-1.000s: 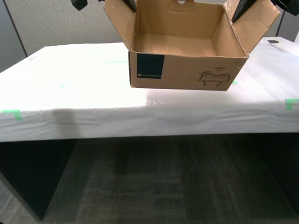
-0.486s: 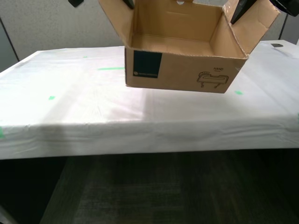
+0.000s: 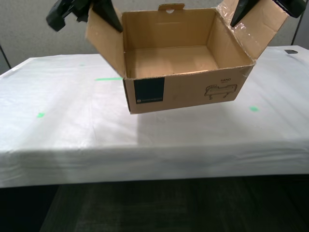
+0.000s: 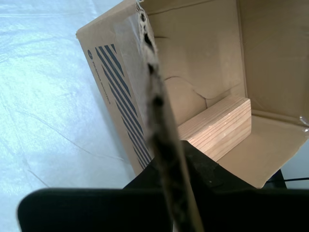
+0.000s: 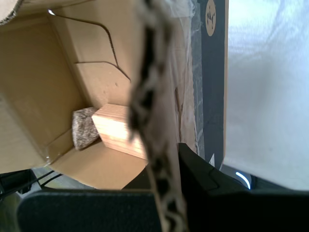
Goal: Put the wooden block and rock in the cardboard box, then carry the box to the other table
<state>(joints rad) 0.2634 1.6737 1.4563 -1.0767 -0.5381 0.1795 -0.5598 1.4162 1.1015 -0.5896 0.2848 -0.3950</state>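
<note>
The camera has moved nearer since the earlier frame, so the other table (image 3: 72, 130) fills more of the exterior view. The cardboard box (image 3: 193, 92) now shows lower in that view, with its blue label corner turned toward the camera. The box is over the white sheet. It looks lifted a little, with a soft shadow under it. In the exterior view the box looks as if it has nothing in it, because its front wall hides the floor near that wall. The wrist views look down inside and show more. The wooden block (image 4: 217, 128) lies on the box floor against a wall, and the rock (image 5: 84, 128) sits right beside one end of the block, touching it. My first gripper (image 5: 164, 193) is pinched tight on the edge of one side flap of the box. My second gripper (image 4: 178, 193) is pinched tight on a flap edge too. In the exterior view a dark arm (image 3: 63, 12) reaches each flap from above. The sheet is bare all around the box but for small green tape marks (image 3: 108, 79), and the table's front edge is well in front of the box.
</note>
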